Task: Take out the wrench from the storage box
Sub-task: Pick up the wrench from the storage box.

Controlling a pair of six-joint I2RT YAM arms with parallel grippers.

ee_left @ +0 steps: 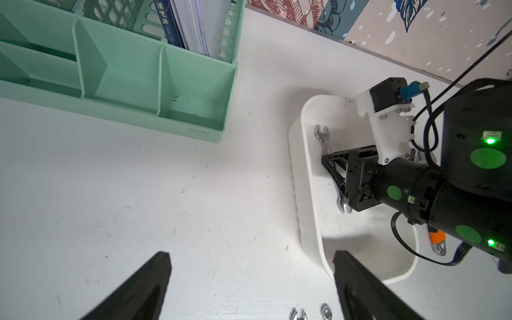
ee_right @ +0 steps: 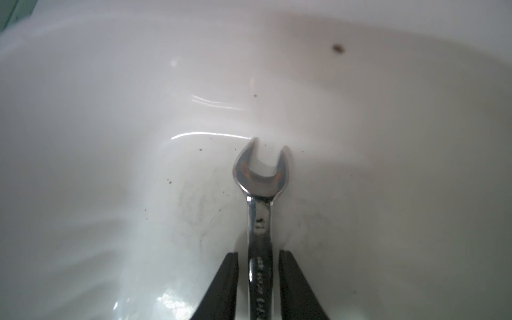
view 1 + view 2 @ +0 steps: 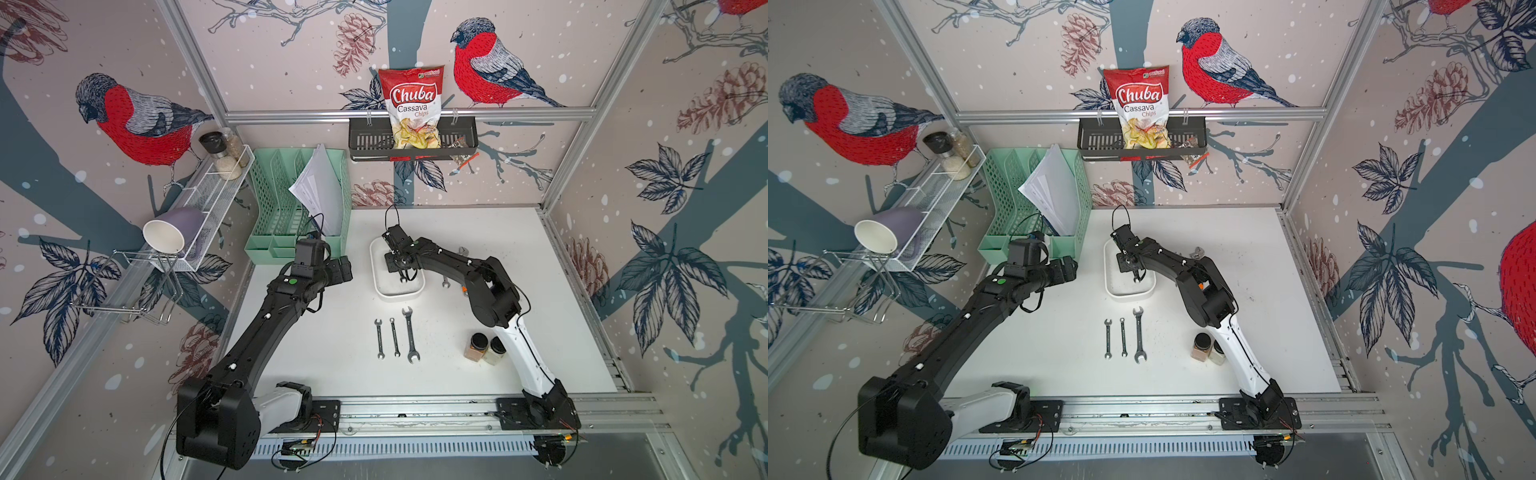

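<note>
The storage box is a shallow white tub at mid-table. One steel wrench lies on its floor, its open-end head showing in the left wrist view. My right gripper reaches down into the box. Its fingers straddle the wrench's shaft with a narrow gap on each side, so it is slightly open and not clamped. Both top views show the right gripper over the box. My left gripper hovers wide open and holding nothing, left of the box rim.
Three wrenches lie in a row near the front. Two spice jars stand by the right arm. The mint-green organizer stands at the back left. More wrenches lie right of the box, partly under the right arm.
</note>
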